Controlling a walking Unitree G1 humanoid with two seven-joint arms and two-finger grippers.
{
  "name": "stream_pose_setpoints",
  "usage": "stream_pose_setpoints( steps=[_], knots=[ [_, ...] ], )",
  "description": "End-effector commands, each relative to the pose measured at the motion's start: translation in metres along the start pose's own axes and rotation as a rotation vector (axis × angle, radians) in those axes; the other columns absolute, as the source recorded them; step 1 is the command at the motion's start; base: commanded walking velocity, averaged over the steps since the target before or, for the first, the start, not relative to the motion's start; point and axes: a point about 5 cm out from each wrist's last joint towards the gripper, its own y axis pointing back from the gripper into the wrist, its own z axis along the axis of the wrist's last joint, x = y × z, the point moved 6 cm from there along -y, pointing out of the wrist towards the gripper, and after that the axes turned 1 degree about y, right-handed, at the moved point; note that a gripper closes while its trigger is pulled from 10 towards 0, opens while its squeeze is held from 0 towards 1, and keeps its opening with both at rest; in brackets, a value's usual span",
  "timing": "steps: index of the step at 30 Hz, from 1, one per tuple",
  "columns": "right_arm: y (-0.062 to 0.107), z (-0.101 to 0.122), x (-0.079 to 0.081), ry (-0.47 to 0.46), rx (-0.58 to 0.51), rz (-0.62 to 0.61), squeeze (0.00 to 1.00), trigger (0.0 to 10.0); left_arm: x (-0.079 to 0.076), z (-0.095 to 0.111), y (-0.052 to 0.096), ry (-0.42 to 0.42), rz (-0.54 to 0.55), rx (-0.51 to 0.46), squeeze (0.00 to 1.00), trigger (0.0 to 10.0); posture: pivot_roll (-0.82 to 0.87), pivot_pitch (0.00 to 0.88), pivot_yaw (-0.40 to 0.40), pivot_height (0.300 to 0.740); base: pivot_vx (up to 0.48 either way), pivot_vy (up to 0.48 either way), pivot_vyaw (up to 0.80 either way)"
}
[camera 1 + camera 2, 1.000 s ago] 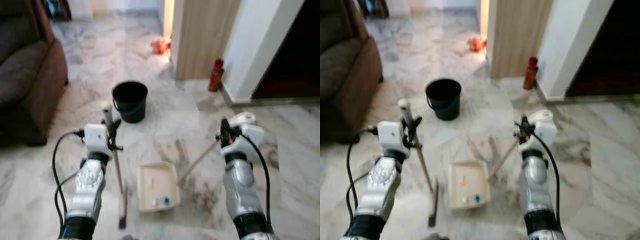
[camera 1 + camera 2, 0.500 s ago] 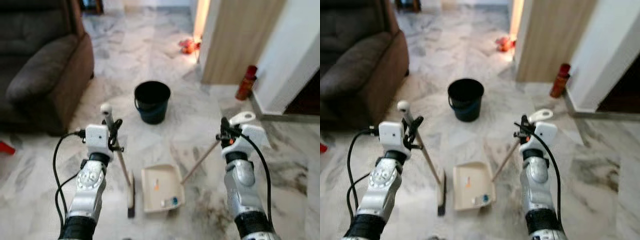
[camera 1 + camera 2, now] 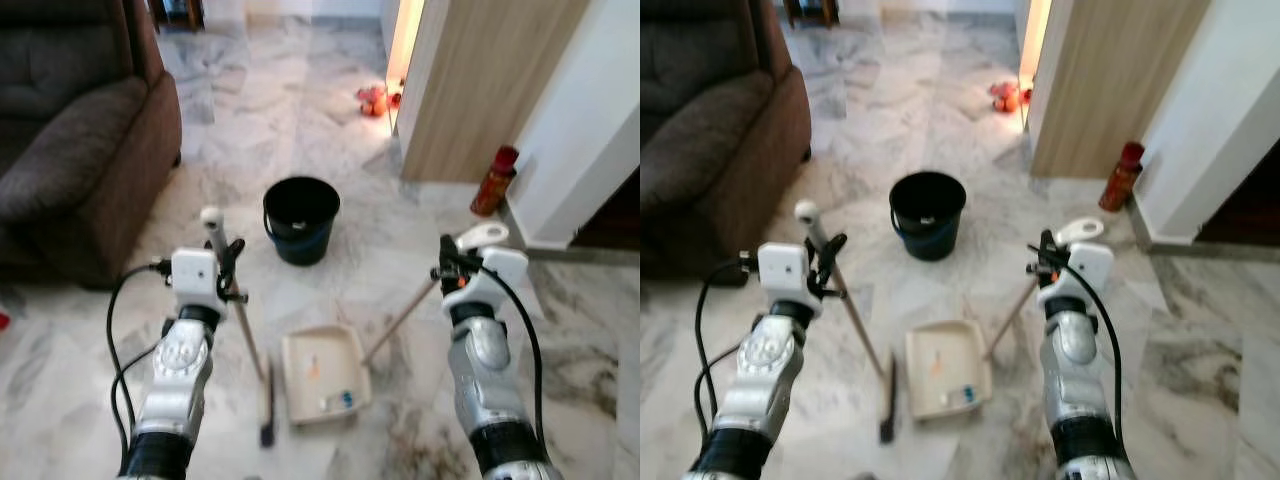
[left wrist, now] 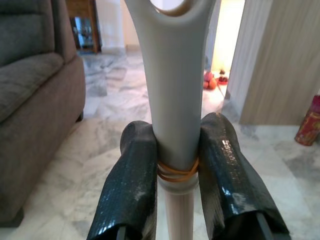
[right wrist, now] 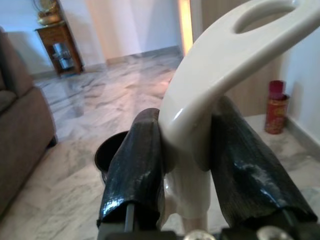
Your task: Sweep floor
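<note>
- Left eye view: the cream rectangular plastic dustpan (image 3: pixel 320 376) lies flat on the marble floor and serves as the landmark. The left gripper (image 3: pixel 226 262) is clamped on the pale top of the long-handled broom (image 3: pixel 243 335). The shaft slopes down from the gripper, and the dark brush head rests on the floor just left of the dustpan, alongside its left wall. The round black plastic bucket (image 3: pixel 300 218) stands beyond the dustpan, well apart from it.
- Right eye view: the right gripper (image 3: pixel 1047 262) is closed on the white looped grip of the dustpan's long handle (image 3: pixel 1012 318). This handle slants down and leftward from the gripper to the dustpan's right edge. Small bits of debris, one orange and one blue, lie inside the dustpan. The red cylindrical can (image 3: pixel 1121 176) stands by the wall, beyond and right of the dustpan.
- Left wrist view: both black fingers (image 4: pixel 132 185) press the broom shaft, one on each side, just above an orange rubber band. The brown upholstered sofa (image 4: pixel 35 95) stands off to one side.
- Right wrist view: both black fingers (image 5: pixel 135 167) pinch the neck of the white grip, below its open loop.
- Governing relation (judgement): the broom's long axis ends left of the dustpan, so a stroke rightward by the left arm would feed dirt towards the pan.
</note>
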Motion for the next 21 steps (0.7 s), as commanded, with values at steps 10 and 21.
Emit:
stream_pose_setpoints(
  steps=[10,21],
  knots=[
    [-0.0036,0.0164,-0.0007,-0.027,-0.063,0.004,0.0,10.0,-0.0054,0.0105,-0.0032,-0.014,-0.016,-0.041,0.0,10.0,-0.02,0.106,-0.012,0.74,0.343,0.0,0.31],
    [-0.0042,0.0172,0.0001,-0.033,-0.065,0.01,0.0,10.0,-0.0061,0.0103,-0.0031,-0.013,-0.015,-0.042,0.0,10.0,-0.02,0.092,-0.014,0.74,0.343,0.0,0.0]
  ],
)
